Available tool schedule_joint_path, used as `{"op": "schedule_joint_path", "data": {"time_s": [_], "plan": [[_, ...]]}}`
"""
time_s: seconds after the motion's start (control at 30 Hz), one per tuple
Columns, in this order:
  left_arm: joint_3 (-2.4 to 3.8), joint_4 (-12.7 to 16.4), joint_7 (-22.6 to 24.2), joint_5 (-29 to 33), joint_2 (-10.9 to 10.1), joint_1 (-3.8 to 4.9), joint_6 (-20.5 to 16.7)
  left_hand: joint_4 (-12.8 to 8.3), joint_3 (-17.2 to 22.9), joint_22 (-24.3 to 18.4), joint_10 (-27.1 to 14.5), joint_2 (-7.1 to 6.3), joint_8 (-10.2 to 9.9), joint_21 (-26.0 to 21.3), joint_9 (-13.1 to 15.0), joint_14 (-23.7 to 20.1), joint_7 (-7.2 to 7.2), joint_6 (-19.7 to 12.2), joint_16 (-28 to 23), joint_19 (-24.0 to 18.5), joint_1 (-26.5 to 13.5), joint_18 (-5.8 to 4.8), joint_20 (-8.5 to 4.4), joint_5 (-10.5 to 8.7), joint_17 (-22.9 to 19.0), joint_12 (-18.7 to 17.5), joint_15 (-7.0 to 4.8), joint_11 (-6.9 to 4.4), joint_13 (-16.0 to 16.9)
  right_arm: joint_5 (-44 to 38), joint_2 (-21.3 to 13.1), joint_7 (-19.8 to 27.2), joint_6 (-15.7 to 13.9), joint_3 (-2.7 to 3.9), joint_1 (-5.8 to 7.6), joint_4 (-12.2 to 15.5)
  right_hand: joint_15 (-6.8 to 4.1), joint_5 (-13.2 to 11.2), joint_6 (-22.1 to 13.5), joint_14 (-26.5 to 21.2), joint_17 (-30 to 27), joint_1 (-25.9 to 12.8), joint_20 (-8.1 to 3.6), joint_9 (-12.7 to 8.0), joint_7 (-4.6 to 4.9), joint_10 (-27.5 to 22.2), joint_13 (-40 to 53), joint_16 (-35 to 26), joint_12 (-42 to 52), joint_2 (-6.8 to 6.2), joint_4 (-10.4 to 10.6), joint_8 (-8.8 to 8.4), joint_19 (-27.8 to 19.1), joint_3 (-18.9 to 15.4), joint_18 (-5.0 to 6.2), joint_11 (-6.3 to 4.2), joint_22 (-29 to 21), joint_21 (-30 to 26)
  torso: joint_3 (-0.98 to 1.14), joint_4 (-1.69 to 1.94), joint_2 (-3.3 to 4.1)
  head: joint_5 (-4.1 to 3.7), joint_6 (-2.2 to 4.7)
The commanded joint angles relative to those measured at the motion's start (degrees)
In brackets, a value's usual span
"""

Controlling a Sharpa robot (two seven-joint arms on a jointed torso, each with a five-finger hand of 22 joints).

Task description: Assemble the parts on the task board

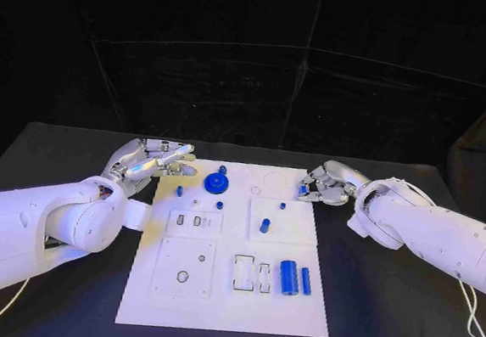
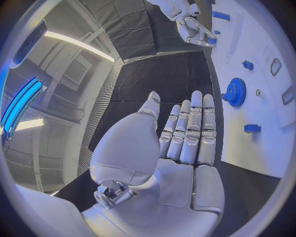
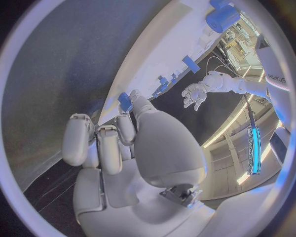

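Task board (image 1: 223,303): white plate, smooth, matt to faintly satin, looks like plastic; shallow recesses cut into it.

Gear (image 1: 216,184): blue, toothed rim, smooth plastic look, slight sheen.

Cylinder (image 1: 288,276): blue, smooth, glossy highlight along its length, near-right area of the board.

Small pegs (image 1: 265,225): blue, smooth, plastic look.

Table (image 1: 404,330): covered in black cloth, matt, faintly creased.

Left hand (image 1: 151,161): silver finger segments with metallic sheen; pale, smooth, satin pads on the palm side.

Right hand (image 1: 327,184): same silver metallic finish, pale smooth pads.

Arms (image 1: 24,230): white shells, smooth, glossy hard plastic.

Backdrop (image 1: 258,68): black, matt, cloth-like.
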Motion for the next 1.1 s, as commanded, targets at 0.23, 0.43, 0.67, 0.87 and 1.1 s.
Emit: {"op": "schedule_joint_path", "data": {"time_s": [0.23,0.43,0.67,0.87,1.1], "plan": [[0.03,0.03,0.19,-0.01,-0.04,0.05,0.74,-0.50,0.01,-0.11,0.35,0.58,-0.43,-0.33,-0.05,0.45,0.12,0.39,-0.36,0.35,0.16,0.36,-0.01,0.23,0.08,-0.24,0.12,-0.02,-0.09,-0.29,0.02,0.51,-6.58,0.03,0.06,1.06,-1.19,-1.41,3.05,4.44,8.05,0.72,-1.02,0.42,-1.21,0.46,0.22,0.27,0.41,2.04,-0.93,1.51,0.25,3.02,-0.90,-1.38,0.37,0.39,0.01,0.03,-0.04,0.10,-0.02],[0.03,0.20,0.16,-0.01,-0.27,0.05,0.65,-0.50,0.01,-0.11,0.35,0.58,-0.44,-0.34,-0.05,0.45,0.12,0.39,-0.36,0.35,0.16,0.36,-0.01,0.23,0.08,-0.24,0.12,-0.02,-0.09,-0.73,-0.68,-0.18,-9.67,0.05,0.08,3.27,-1.32,-1.49,3.24,4.54,8.52,0.57,-1.20,0.35,-1.30,0.56,0.21,0.46,0.36,2.28,-1.22,1.54,0.44,3.99,-0.97,-1.48,0.72,0.55,-0.16,0.03,-0.11,0.26,0.04],[0.03,0.24,0.10,0.00,-0.41,0.09,0.55,-0.52,0.01,-0.12,0.35,0.60,-0.44,-0.35,-0.05,0.45,0.13,0.39,-0.37,0.36,0.18,0.36,-0.01,0.23,0.09,-0.25,0.12,-0.02,-0.09,-1.55,-1.59,-4.26,-11.00,0.11,0.25,10.09,-1.32,0.19,3.10,4.51,8.46,-2.24,-1.27,0.07,-1.25,0.28,-0.77,0.39,-0.84,0.83,-0.28,1.18,0.76,4.11,-1.09,-1.45,1.23,0.76,-0.49,0.00,-0.56,0.45,-0.19],[0.03,-0.47,-0.01,0.84,-0.14,0.11,0.64,-0.54,0.00,-0.13,0.35,0.61,-0.46,-0.36,-0.05,0.46,0.14,0.39,-0.39,0.37,0.19,0.36,-0.01,0.22,0.10,-0.27,0.12,-0.01,-0.09,-3.78,0.39,-9.51,-10.95,0.12,0.60,14.83,-1.39,-1.38,3.32,4.51,8.49,-3.10,-1.33,-0.01,-1.37,0.40,-1.02,0.37,-1.21,0.80,0.14,1.12,0.94,4.57,-1.15,-1.54,1.54,0.87,-0.77,0.15,-1.12,0.98,-0.69],[0.04,-1.34,-0.15,2.25,0.07,0.17,0.72,-0.54,0.00,-0.13,0.35,0.61,-0.46,-0.36,-0.05,0.46,0.14,0.39,-0.39,0.37,0.19,0.36,-0.01,0.22,0.10,-0.27,0.12,-0.01,-0.09,-6.82,5.88,-14.31,-8.71,0.11,0.75,15.99,-1.43,-1.57,3.52,4.46,8.25,-3.33,-1.36,0.00,-1.45,0.34,-1.29,0.25,-1.55,0.89,0.28,1.16,1.13,4.81,-1.22,-1.60,1.91,1.03,-1.10,0.42,-1.70,1.93,-2.07]]}}
